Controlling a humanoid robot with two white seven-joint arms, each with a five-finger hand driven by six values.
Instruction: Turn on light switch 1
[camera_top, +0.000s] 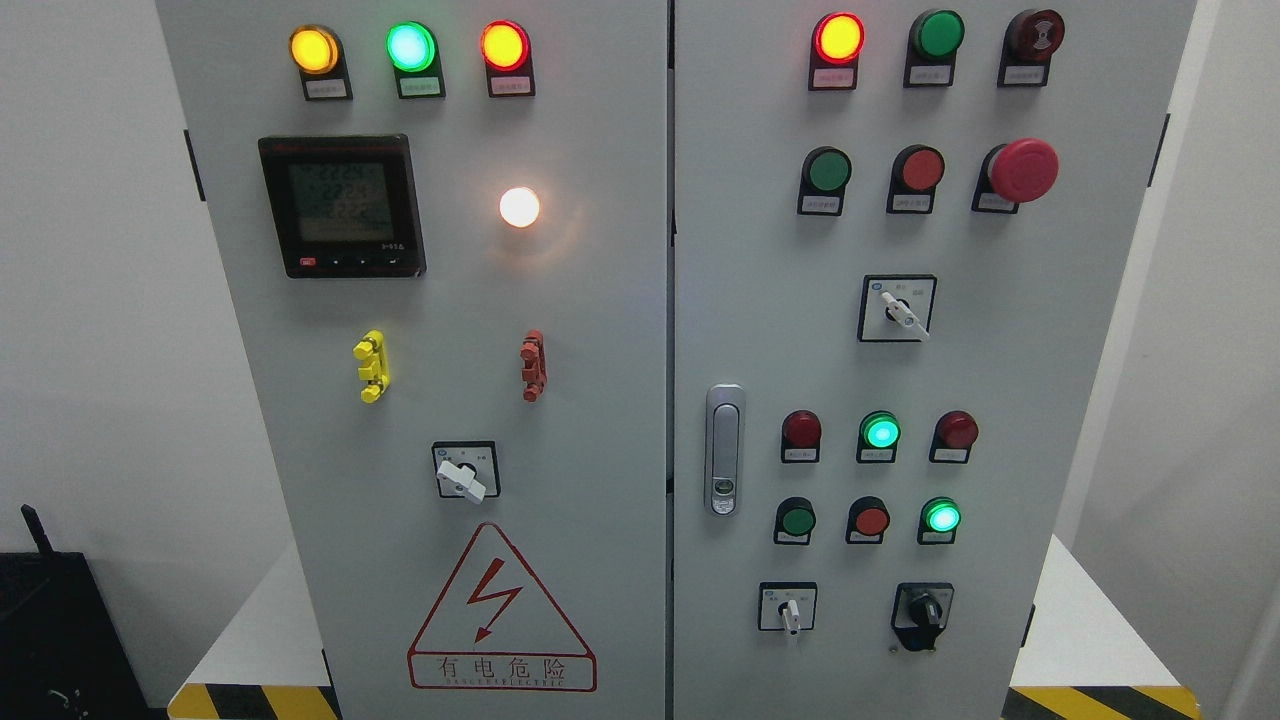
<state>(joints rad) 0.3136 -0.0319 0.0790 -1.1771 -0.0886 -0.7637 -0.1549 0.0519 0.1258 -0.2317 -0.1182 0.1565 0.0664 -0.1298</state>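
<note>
- Head view: grey cabinet (600, 420) with two doors fills the frame; neither hand shows, so their state cannot be told.
- Left door: white-handled switch (465, 472) sits low, at 6 o'clock from a lit white lamp (519, 207).
- Meter (342, 206) lies at 9 o'clock from that lamp.

The labels are too small to read, so I cannot tell which knob is switch 1. The left-door rotary switch (466, 478) sits on a black-framed white plate at about 6 o'clock from the lit white lamp (519, 207), with its white lever pointing toward 4 o'clock. On the right door, the upper rotary switch (897, 308) also points toward 4 o'clock. The lower rotary switch (788, 607) points to 6 o'clock, and a black knob (922, 612) sits at its 3 o'clock.
</note>
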